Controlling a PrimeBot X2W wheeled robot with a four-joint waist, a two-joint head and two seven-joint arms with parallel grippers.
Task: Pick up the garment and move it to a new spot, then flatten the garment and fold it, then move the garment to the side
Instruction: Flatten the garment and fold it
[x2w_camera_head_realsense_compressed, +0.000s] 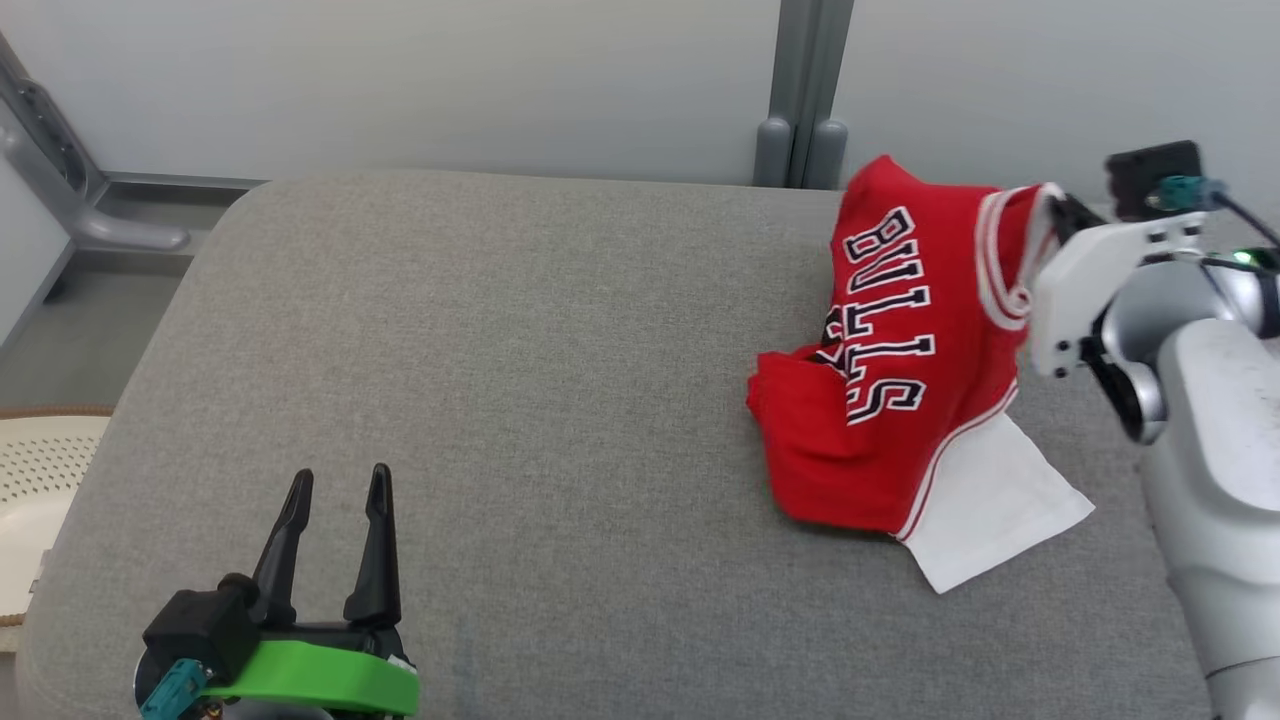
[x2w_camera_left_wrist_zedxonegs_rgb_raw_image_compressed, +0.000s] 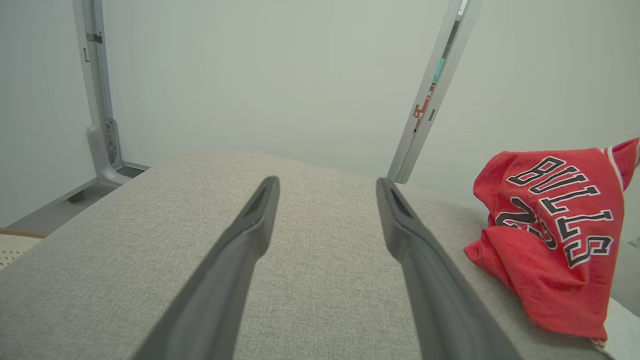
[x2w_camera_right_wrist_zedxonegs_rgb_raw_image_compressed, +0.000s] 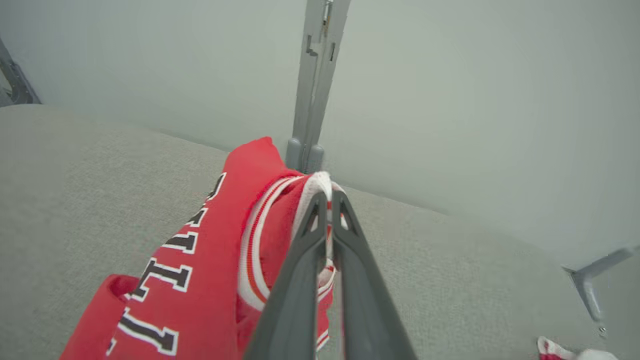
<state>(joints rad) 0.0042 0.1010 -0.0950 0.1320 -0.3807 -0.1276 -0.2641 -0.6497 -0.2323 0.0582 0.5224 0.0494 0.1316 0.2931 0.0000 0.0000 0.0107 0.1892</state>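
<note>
Hanging red jersey (x2w_camera_head_realsense_compressed: 890, 400) at R, one end pinched up.
L tool (x2w_camera_head_realsense_compressed: 340, 475) near-L over grey cushion (x2w_camera_head_realsense_compressed: 550, 350), fingers spread, empty; jersey at far R, lower end on cushion, striped trim raised & clamped in R tool (x2w_camera_right_wrist_zedxonegs_rgb_raw_image_compressed: 328, 196), fingers pressed together.

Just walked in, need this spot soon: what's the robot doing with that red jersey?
The right gripper is shut on the striped edge of the red jersey, holding that end off the grey cushion while the rest lies on it. The left gripper is open, apart from it. No neat fold yet.
</note>
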